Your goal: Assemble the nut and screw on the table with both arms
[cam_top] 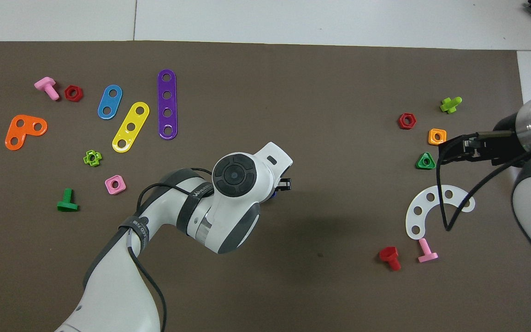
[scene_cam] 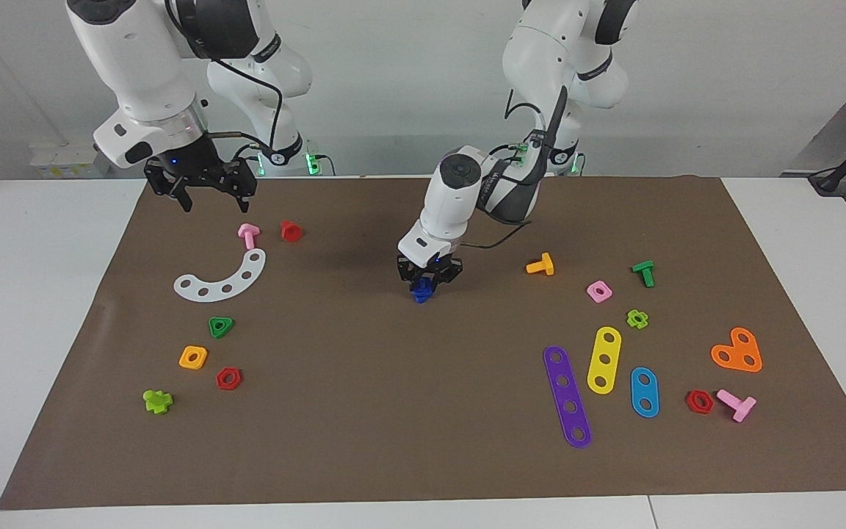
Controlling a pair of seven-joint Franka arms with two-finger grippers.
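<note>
My left gripper (scene_cam: 424, 283) sits low at the middle of the mat, and its fingers are pinched around a small dark-blue piece (scene_cam: 421, 294) that rests on or just above the brown surface. From the facing view I judge this piece to be the screw with the nut already on it, but the two blues merge under the fingertips and I cannot separate them (in the overhead view the wrist covers nearly all of it, leaving only a sliver of blue (cam_top: 272, 195)). So by my reading the joining is done or almost done, and what remains is to let go and lift clear; I cannot tell whether the fingers have begun to ease off.

The blue plastic looks hard, smooth and slightly glossy, with blunt rounded edges, so it should sit stable on the mat (scene_cam: 364, 411), which is matte, brown and flat over the white table (scene_cam: 26, 308).

My right gripper (scene_cam: 201, 187) waits up in the air over the mat's edge at the right arm's end, fingers spread and carrying nothing. Below and near it lie a pink T-shaped screw (scene_cam: 248, 235), a red screw (scene_cam: 291, 231) and a thin white curved strip (scene_cam: 223, 278) pierced with round holes, all untouched.
</note>
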